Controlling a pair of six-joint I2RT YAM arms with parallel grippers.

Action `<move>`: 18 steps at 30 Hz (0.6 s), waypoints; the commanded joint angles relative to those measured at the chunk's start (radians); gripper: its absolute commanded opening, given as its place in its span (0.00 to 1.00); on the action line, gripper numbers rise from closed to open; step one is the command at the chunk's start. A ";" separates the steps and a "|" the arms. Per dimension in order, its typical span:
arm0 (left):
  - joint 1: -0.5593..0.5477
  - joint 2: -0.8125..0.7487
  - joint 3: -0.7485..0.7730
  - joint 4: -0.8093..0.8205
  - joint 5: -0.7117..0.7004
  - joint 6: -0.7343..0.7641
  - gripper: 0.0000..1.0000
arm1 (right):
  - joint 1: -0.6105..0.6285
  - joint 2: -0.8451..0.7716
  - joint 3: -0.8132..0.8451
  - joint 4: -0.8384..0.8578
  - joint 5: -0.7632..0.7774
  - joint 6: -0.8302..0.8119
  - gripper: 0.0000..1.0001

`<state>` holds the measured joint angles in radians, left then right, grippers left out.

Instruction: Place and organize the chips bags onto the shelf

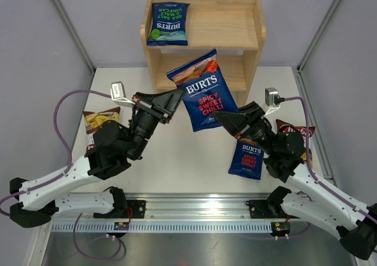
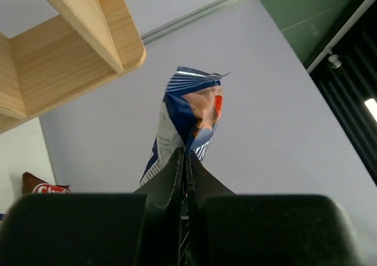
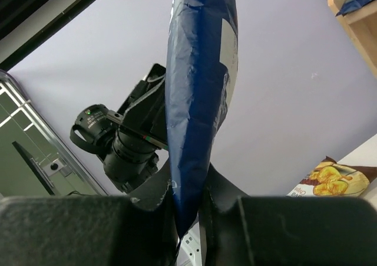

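Note:
An orange-topped blue BURTS bag point(image 1: 202, 92) hangs in the air in front of the wooden shelf point(image 1: 247, 27). My left gripper point(image 1: 180, 95) is shut on its left edge. My right gripper point(image 1: 218, 118) is shut on its lower right corner. In the left wrist view the bag point(image 2: 189, 115) stands up from the closed gripper point(image 2: 186, 155). In the right wrist view the bag point(image 3: 197, 95) sits pinched in the gripper point(image 3: 188, 198). A green-accented BURTS bag point(image 1: 168, 23) lies on the top tier's left side. A second orange-topped BURTS bag point(image 1: 246, 158) lies on the table under my right arm.
One brown Chuba bag point(image 1: 99, 120) lies left of my left arm, also in the right wrist view point(image 3: 330, 180). The other Chuba bag point(image 1: 294, 128) lies at the right, also in the left wrist view point(image 2: 44, 187). The shelf's lower tier point(image 1: 232, 71) is partly hidden by the held bag.

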<state>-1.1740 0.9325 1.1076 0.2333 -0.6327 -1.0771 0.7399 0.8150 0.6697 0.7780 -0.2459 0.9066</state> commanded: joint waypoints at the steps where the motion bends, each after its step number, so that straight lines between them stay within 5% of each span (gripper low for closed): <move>1: -0.003 -0.008 0.139 -0.109 -0.099 0.143 0.05 | 0.006 -0.031 0.036 0.003 0.037 0.003 0.13; 2: -0.003 -0.012 0.149 -0.150 -0.113 0.166 0.33 | 0.006 -0.042 0.045 -0.020 0.045 0.002 0.13; 4: 0.004 -0.020 0.203 -0.211 -0.140 0.267 0.55 | 0.006 -0.051 0.068 -0.126 0.079 -0.003 0.11; 5: 0.004 -0.029 0.225 -0.327 -0.172 0.290 0.79 | 0.006 -0.059 0.099 -0.169 0.091 -0.009 0.10; 7: 0.007 -0.053 0.259 -0.412 -0.258 0.370 0.95 | 0.006 -0.059 0.139 -0.305 0.146 -0.024 0.07; 15: 0.007 -0.175 0.368 -0.966 -0.211 0.514 0.99 | -0.016 0.159 0.579 -0.853 0.451 0.000 0.03; 18: 0.008 -0.240 0.304 -1.097 -0.157 0.539 0.99 | -0.040 0.259 0.706 -0.882 0.542 0.027 0.02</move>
<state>-1.1683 0.7280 1.4563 -0.5972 -0.8284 -0.6132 0.7246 1.0103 1.2793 0.0429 0.1349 0.9127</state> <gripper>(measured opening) 0.988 0.196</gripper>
